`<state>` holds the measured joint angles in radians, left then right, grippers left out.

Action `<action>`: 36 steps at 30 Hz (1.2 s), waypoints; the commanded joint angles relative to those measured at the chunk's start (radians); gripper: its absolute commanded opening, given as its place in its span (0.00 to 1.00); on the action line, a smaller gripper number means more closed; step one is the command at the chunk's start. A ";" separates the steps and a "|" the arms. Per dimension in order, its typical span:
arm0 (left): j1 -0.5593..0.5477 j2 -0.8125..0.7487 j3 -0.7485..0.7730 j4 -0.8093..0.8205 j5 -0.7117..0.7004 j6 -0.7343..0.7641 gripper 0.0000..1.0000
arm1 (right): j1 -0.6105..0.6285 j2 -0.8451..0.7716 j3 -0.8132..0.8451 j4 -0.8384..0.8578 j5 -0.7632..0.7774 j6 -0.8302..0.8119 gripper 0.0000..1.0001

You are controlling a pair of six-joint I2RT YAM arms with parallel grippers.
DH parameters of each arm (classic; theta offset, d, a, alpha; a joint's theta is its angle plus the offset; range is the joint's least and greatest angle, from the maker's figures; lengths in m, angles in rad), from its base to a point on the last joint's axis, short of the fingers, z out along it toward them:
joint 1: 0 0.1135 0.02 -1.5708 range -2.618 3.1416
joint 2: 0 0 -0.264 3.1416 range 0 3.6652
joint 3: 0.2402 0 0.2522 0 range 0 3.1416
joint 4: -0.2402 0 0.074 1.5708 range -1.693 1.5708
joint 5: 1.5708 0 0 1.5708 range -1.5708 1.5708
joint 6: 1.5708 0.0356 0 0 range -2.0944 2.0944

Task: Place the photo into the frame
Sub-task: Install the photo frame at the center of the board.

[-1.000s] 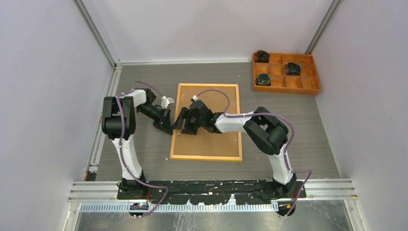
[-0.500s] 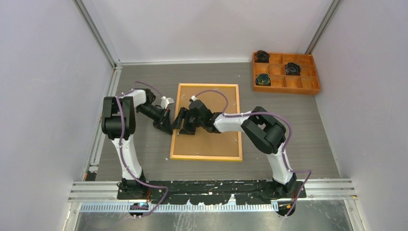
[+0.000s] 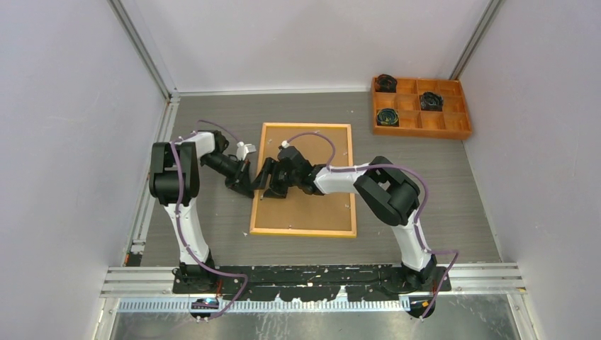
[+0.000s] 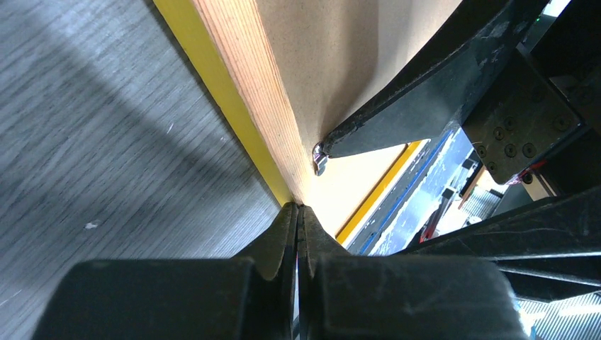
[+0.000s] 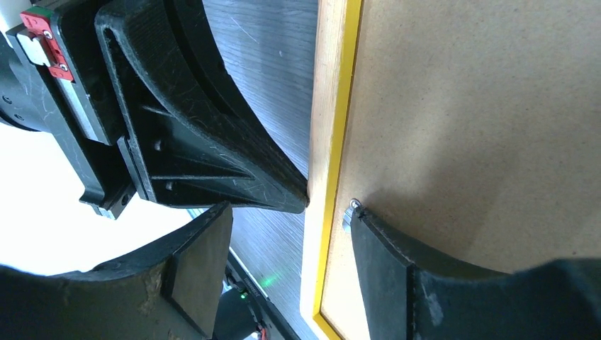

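The frame [image 3: 305, 231] lies face down on the table [image 3: 439, 184], wood back up, with the brown backing board [image 3: 312, 209] seated inside it. The photo is not visible; whether it sits under the board cannot be told. The left gripper [image 4: 298, 212], fingers pressed together, butts its tips against the outer side of the frame's left rail, apparently as a stop against sliding. The right gripper [image 5: 287, 216] stands apart and straddles that rail. One finger is outside the frame; the other touches a small metal tab [image 5: 350, 211] at the rail's inner edge, probably to turn it.
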<state>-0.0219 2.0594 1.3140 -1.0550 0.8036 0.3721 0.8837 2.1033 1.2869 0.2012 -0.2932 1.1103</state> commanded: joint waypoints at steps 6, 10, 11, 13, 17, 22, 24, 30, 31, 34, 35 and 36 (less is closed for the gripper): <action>-0.001 -0.002 -0.004 0.024 -0.017 0.019 0.01 | 0.024 0.018 -0.010 0.018 0.052 0.045 0.67; -0.001 -0.008 -0.003 0.015 -0.021 0.028 0.00 | 0.026 -0.046 -0.073 -0.001 0.078 0.035 0.67; -0.001 -0.008 -0.002 0.014 -0.022 0.029 0.00 | 0.027 -0.057 -0.088 -0.001 0.079 0.034 0.67; -0.001 -0.007 -0.001 0.015 -0.022 0.028 0.01 | 0.032 -0.071 -0.110 -0.002 0.087 0.031 0.67; -0.001 -0.005 0.002 0.018 -0.020 0.024 0.01 | 0.036 -0.061 -0.103 -0.001 0.087 0.035 0.67; -0.001 -0.011 -0.002 0.018 -0.021 0.022 0.00 | 0.038 -0.039 -0.072 -0.006 0.093 0.032 0.67; -0.001 -0.012 -0.004 0.017 -0.021 0.024 0.01 | 0.038 -0.027 -0.058 -0.006 0.098 0.033 0.67; -0.001 -0.016 -0.005 0.013 -0.022 0.027 0.00 | 0.038 -0.006 -0.043 0.002 0.128 0.029 0.67; -0.001 -0.015 -0.005 0.013 -0.020 0.027 0.01 | 0.038 -0.004 -0.041 0.003 0.131 0.030 0.67; -0.001 -0.014 -0.006 0.012 -0.016 0.028 0.01 | 0.037 0.004 -0.037 0.013 0.137 0.034 0.66; -0.001 -0.014 -0.006 0.011 -0.015 0.029 0.01 | 0.038 0.003 -0.037 0.015 0.142 0.033 0.66; -0.001 -0.013 -0.008 0.012 -0.015 0.030 0.01 | 0.038 0.003 -0.037 0.014 0.148 0.030 0.66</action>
<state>-0.0166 2.0590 1.3140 -1.0580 0.8021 0.3744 0.9154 2.0769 1.2358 0.2398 -0.2184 1.1557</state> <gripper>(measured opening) 0.010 0.662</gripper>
